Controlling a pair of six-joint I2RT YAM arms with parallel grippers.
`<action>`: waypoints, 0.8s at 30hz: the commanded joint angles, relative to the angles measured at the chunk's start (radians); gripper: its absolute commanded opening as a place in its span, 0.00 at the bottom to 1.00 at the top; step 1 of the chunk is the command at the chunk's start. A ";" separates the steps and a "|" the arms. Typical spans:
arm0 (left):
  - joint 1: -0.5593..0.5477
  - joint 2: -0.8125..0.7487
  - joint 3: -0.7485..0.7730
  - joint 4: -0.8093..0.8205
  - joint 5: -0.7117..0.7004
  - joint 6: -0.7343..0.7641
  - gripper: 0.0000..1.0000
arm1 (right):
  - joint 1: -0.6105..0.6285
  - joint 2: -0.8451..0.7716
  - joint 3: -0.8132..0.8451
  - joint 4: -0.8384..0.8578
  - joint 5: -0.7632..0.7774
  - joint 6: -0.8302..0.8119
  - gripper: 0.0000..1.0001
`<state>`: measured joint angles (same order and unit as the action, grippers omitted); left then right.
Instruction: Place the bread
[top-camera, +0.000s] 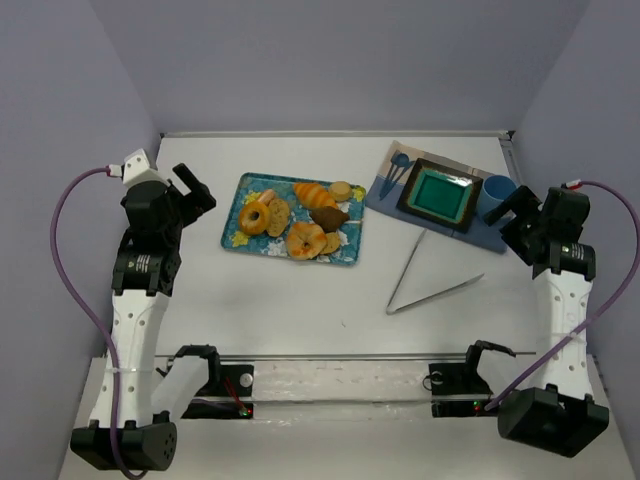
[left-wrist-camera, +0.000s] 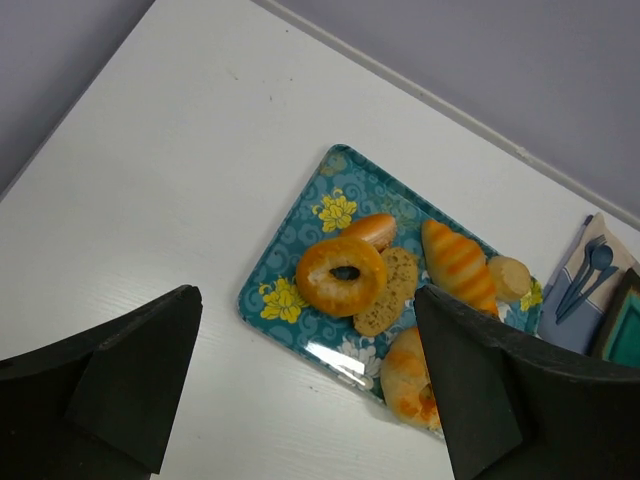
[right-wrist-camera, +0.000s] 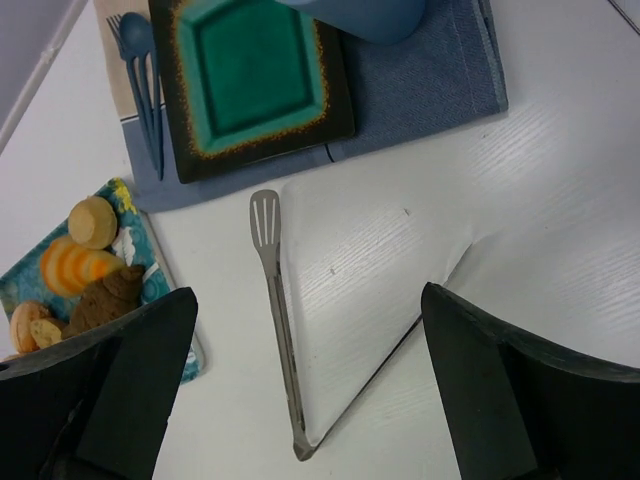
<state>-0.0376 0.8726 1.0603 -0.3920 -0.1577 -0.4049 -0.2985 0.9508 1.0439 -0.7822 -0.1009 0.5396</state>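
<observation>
The bread (top-camera: 305, 240), a glossy golden-orange knotted roll, lies at the near edge of the blue patterned tray (top-camera: 238, 241). In the left wrist view the bread (left-wrist-camera: 405, 372) is partly hidden behind my right-hand finger (left-wrist-camera: 480, 390). My left gripper (top-camera: 195, 189) hovers left of the tray, open and empty, and its wrist view (left-wrist-camera: 303, 300) looks down on the tray's left half. My right gripper (top-camera: 515, 213) hangs open and empty at the far right, above the metal tongs (right-wrist-camera: 277, 300), with its fingers (right-wrist-camera: 307, 292) spread wide.
On the tray (left-wrist-camera: 262, 297) also lie a ring doughnut (left-wrist-camera: 340, 275), a striped croissant (left-wrist-camera: 456, 264), a flat cookie (left-wrist-camera: 392, 292) and a brown chicken drumstick. A green plate (top-camera: 440, 195), blue cup (top-camera: 498, 190) and blue cutlery (right-wrist-camera: 145, 70) sit on a blue placemat (right-wrist-camera: 420, 85). The tongs (top-camera: 430, 282) lie open on the table.
</observation>
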 joint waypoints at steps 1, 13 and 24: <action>0.001 -0.003 -0.011 0.024 0.032 0.049 0.99 | 0.004 -0.085 -0.030 0.050 0.000 -0.026 1.00; 0.001 -0.028 -0.095 0.059 0.021 0.037 0.99 | 0.004 -0.139 -0.172 -0.173 -0.162 -0.059 1.00; 0.001 -0.001 -0.085 0.045 0.041 0.040 0.99 | 0.448 -0.087 -0.346 -0.059 0.031 0.218 1.00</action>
<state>-0.0376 0.8822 0.9726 -0.3710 -0.1265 -0.3824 -0.0303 0.8005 0.7166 -0.9089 -0.2153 0.6117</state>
